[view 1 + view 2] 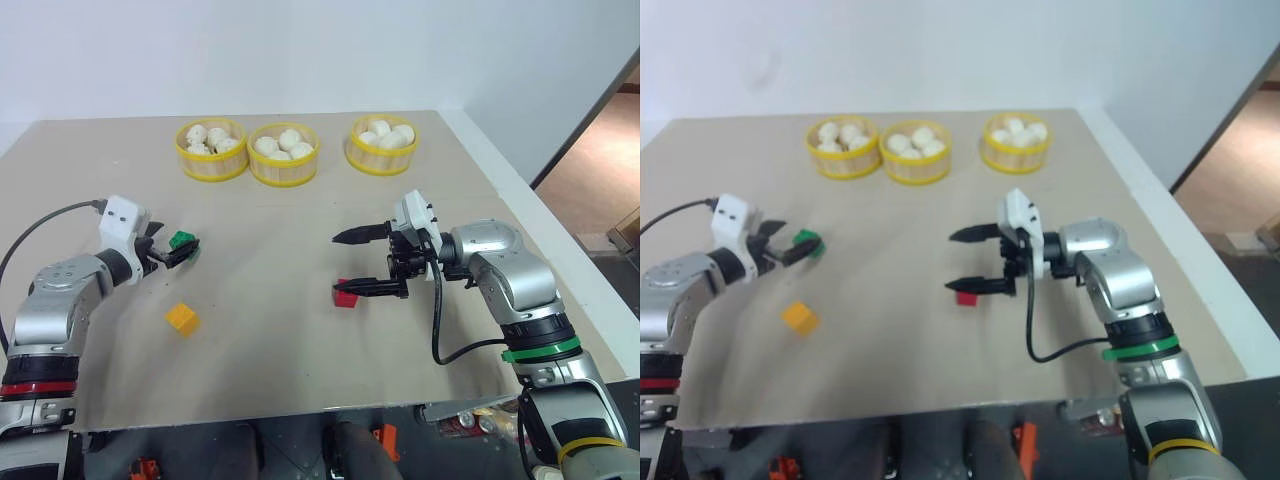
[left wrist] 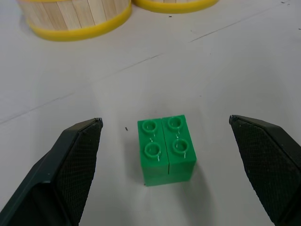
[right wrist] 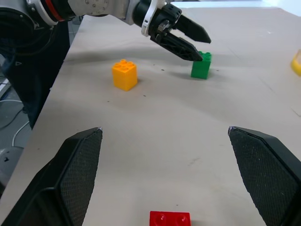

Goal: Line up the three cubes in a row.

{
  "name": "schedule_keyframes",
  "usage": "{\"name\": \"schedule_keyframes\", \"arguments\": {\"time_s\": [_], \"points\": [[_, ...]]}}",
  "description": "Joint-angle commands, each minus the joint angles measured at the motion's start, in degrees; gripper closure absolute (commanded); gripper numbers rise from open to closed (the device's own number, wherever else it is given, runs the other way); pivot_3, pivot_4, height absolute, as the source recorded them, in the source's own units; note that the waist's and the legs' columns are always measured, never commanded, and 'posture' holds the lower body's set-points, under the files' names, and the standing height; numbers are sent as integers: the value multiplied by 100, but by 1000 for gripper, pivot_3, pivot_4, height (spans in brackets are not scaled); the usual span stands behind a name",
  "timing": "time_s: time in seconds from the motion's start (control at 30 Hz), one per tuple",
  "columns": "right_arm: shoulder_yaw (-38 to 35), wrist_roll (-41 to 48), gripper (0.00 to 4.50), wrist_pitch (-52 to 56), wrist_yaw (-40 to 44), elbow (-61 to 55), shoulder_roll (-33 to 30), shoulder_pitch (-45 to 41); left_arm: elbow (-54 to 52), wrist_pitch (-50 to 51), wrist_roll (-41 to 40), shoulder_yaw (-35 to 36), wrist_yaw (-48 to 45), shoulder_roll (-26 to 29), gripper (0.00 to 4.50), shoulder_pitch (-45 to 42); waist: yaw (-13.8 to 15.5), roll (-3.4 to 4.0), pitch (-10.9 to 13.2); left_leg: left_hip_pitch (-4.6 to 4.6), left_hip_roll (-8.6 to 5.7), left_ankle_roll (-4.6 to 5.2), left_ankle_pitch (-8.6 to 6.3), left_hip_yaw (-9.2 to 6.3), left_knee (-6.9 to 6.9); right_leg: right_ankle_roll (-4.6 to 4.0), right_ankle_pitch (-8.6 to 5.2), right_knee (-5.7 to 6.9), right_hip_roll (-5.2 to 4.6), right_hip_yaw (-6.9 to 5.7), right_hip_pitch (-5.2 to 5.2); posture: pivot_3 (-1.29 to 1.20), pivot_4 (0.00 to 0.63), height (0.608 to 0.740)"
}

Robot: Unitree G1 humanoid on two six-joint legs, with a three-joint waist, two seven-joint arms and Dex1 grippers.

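Note:
The green cube (image 2: 166, 148) stands on the table at the left, studs up, between the wide-apart fingers of my left gripper (image 2: 164, 120), which is open with a gap to the cube on both sides. The yellow-orange cube (image 1: 181, 318) sits nearer the front edge, a little below the green one. A red cube (image 1: 346, 295) lies near the table's middle, just under the lower finger of my right gripper (image 1: 337, 265). That gripper is open, points left, holds nothing and hovers above the table. From the right wrist I see the red cube (image 3: 170, 219), the yellow-orange cube (image 3: 124, 74) and the green cube (image 3: 201, 66).
Three round yellow baskets of white buns stand in a row at the table's far side (image 1: 211, 168) (image 1: 284, 176) (image 1: 381, 161). The tan table (image 1: 270, 370) ends in a white border on the right and a front edge close to me.

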Motion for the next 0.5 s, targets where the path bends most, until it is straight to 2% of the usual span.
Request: {"name": "schedule_keyframes", "arguments": {"time_s": [0.03,0.4,0.5], "points": [[-111,102,40,5,-17,-262,-22,-96,-2,331,-12,34,131,-43,0,-195,2,0,0,0,0,0,0,-1,0,0,0,1,1,0,0,0,150,740],[-105,24,40,-189,-72,-212,8,-107,206,706,60,-170,4,-41,0,-429,1,0,0,0,0,0,0,-2,2,1,1,1,1,0,1,0,150,740],[-107,17,0,-225,-87,-195,14,-110,228,827,120,-207,45,-38,835,-459,2,0,0,0,0,0,0,-2,2,1,1,1,1,0,1,0,150,740]]}}
